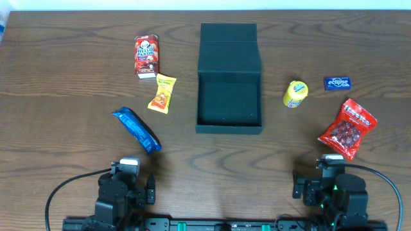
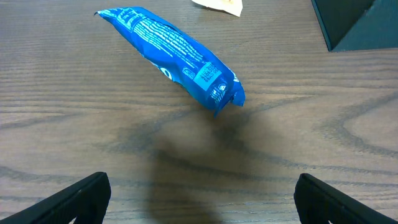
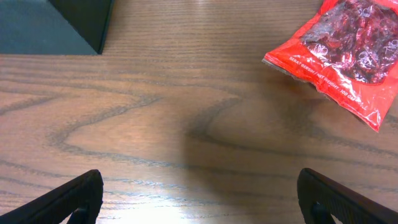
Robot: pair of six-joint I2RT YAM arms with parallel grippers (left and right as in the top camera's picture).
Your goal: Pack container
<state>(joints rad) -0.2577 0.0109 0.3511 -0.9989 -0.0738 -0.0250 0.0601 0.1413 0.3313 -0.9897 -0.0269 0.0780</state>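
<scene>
The container (image 1: 229, 83) sits mid-counter (image 1: 64, 83); carton (image 1: 146, 56), wrapper (image 1: 162, 93) and pouch (image 1: 136, 129) lie left of it, tub (image 1: 295, 94), gum pack (image 1: 337, 83) and bag (image 1: 347, 128) right.

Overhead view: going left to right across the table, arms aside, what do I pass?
blue snack packet → orange-yellow packet → container → yellow round tub → red candy bag. Left out because they overlap neighbours sideways: red snack box, Eclipse pack.
</scene>
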